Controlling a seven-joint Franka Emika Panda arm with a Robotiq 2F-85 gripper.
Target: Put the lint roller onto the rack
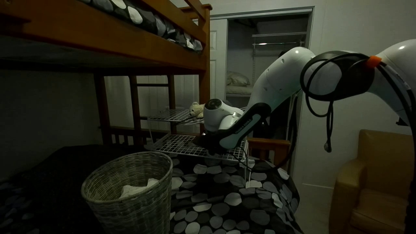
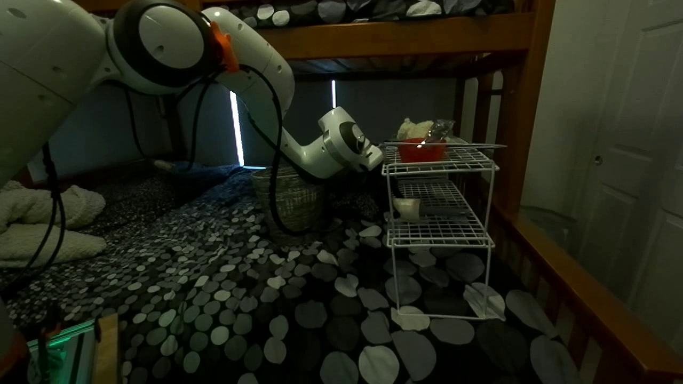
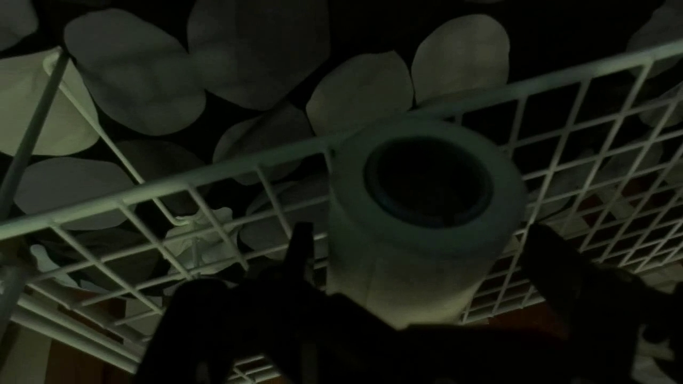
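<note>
Black claw (image 3: 419, 236) stands wide around white cylindrical lint roller (image 3: 416, 246). White wire rack's (image 2: 439, 171) lower tier (image 2: 443, 245) apparently bears it, permitting release.

Home bedroom, wooden bunk bed (image 1: 97, 39), spotted bedding (image 1: 222, 198), teddy bear (image 1: 195, 110), open closet (image 1: 240, 61); armchair (image 1: 373, 187), seemingly leather in dim light
</note>
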